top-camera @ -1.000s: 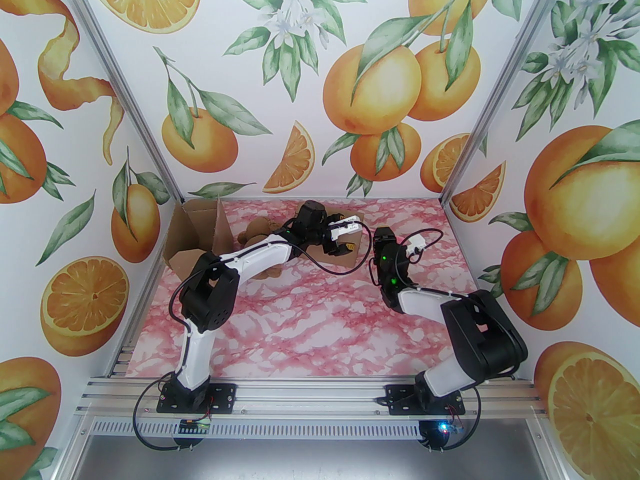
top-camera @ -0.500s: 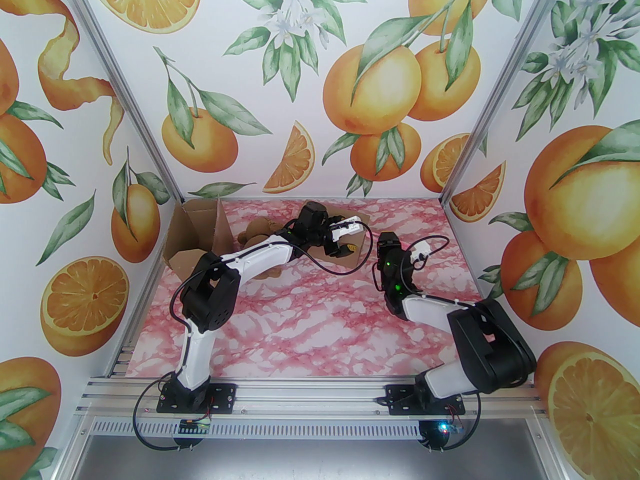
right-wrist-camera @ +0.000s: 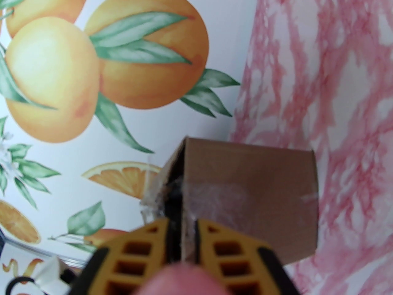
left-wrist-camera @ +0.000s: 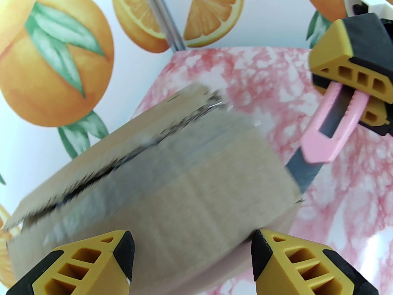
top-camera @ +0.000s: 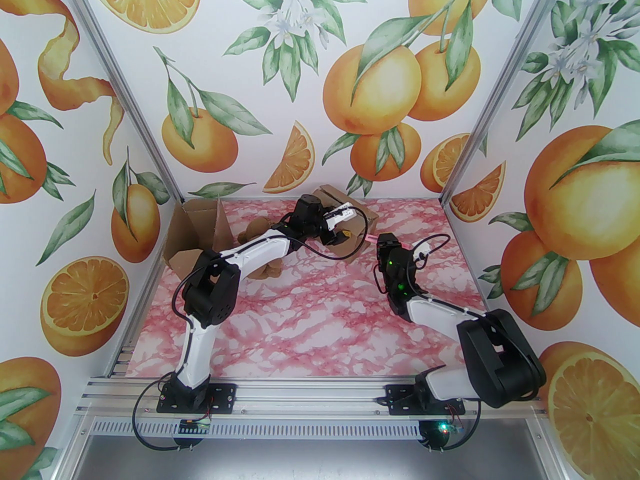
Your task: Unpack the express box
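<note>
**Ana:** Where's the parcel, and who has it?

**Me:** The small brown cardboard box (left-wrist-camera: pixel 184 177) is at the far middle of the pink marbled table (top-camera: pixel 320 328), tipped up by my left claw (left-wrist-camera: pixel 192 250). The jaws are spread wide with the box between them. Since the box hangs tilted off the surface, I read that as a clamp, turning the taped seam toward the blade.

**Ana:** And the right?

**Me:** My right claw (left-wrist-camera: pixel 353 94) is pinched together on the pink plastic utility knife (left-wrist-camera: pixel 319 137), grey blade out at the box's corner. Whether it touches, I cannot tell.

**Ana:** Is the tape cut?

**Me:** The left wrist view gives me a dark slit (left-wrist-camera: pixel 107 171) along the top seam. The right wrist view adds what that one hides: the box's end, where a flap edge gapes and torn clear tape (right-wrist-camera: pixel 150 192) hangs. From above, my left arm covers most of it.
</note>
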